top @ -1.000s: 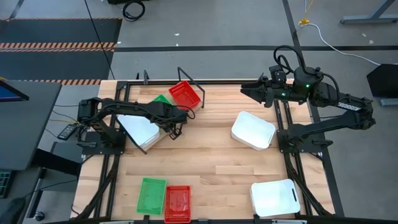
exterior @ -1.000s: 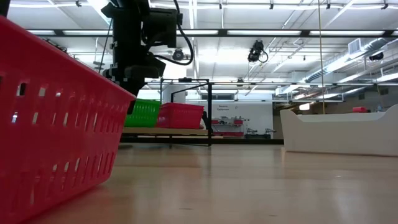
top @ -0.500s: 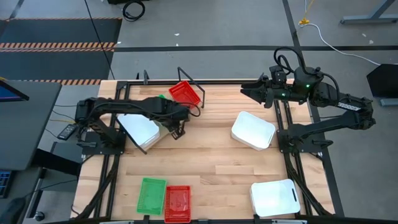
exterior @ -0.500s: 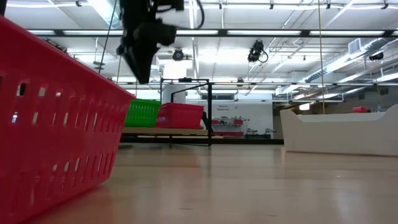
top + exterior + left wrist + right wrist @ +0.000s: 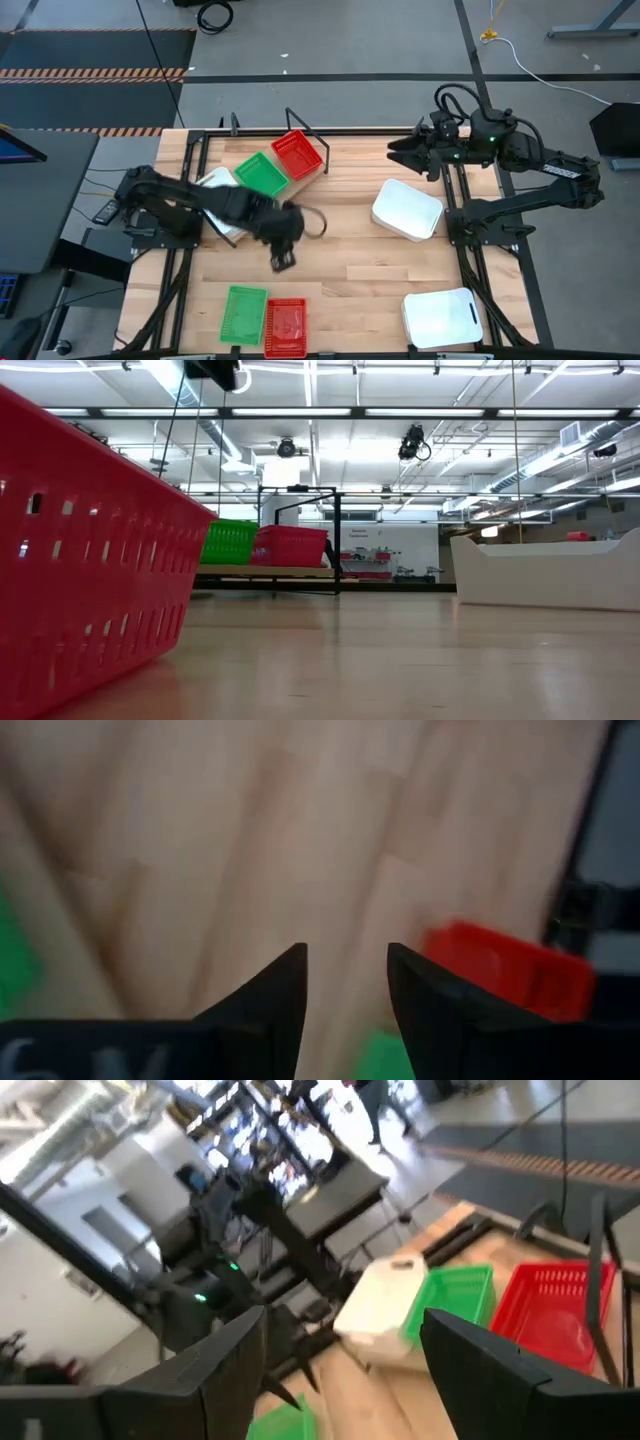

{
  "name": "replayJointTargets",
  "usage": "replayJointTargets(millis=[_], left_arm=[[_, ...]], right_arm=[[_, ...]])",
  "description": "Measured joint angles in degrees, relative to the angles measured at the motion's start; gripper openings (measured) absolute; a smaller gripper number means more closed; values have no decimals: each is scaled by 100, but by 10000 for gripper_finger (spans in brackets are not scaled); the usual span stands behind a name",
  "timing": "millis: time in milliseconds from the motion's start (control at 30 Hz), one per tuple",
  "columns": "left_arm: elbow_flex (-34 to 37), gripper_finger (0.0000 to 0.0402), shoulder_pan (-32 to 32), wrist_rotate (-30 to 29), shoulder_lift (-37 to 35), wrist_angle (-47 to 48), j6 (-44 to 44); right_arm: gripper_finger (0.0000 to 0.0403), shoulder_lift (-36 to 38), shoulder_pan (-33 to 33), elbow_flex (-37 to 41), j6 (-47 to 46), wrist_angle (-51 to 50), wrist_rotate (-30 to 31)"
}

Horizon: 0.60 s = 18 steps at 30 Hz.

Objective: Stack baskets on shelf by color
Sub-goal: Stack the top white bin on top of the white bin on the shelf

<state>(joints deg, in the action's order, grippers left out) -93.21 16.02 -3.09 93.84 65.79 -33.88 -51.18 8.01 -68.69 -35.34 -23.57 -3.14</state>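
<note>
On the shelf [image 5: 265, 572] at the far edge stand a green basket [image 5: 262, 173] and a red basket [image 5: 297, 154] side by side, bottoms on the plank. A white basket [image 5: 213, 181] lies beside them, partly under my left arm. Two more white baskets [image 5: 407, 210] [image 5: 442, 317] lie on the right. A green basket [image 5: 243, 313] and a red one [image 5: 286, 325] sit at the near edge. My left gripper [image 5: 283, 257] is open and empty over the table's middle. My right gripper [image 5: 395, 150] is open, high at the far right.
The shelf's black wire ends [image 5: 300, 118] stand up at the far edge. In the low view the near red basket [image 5: 80, 560] fills the left and a white basket [image 5: 545, 570] the right. Bare wood lies between the left gripper and the near baskets.
My left gripper has drawn back from the shelf toward the near edge, out over the table's middle, and has risen to the top edge of the low view, where its tip still shows. The green basket on the shelf, half hidden by the arm before, now shows whole beside the red one.
</note>
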Motion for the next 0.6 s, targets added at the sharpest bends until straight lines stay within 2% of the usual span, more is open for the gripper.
replayJointTargets(millis=[167,267,367,467,600], left_arm=[[2,145,911,158,0,337,-683],[2,145,1385,162,0,139,-1302],[2,146,1647,97,0,-182,-2108],[2,144,1700,-237,0,-340,-2815],[2,142,1576,-623,0,-439,-3116]], right_arm=[[268,-2,-2,0,72,-340,-540],[268,-2,-2,0,108,-708,-764],[268,-17,-2,0,156,-1825,-627],[268,-121,-2,0,373,-3156,-403],[268,-345,-58,0,532,-4393,-320]])
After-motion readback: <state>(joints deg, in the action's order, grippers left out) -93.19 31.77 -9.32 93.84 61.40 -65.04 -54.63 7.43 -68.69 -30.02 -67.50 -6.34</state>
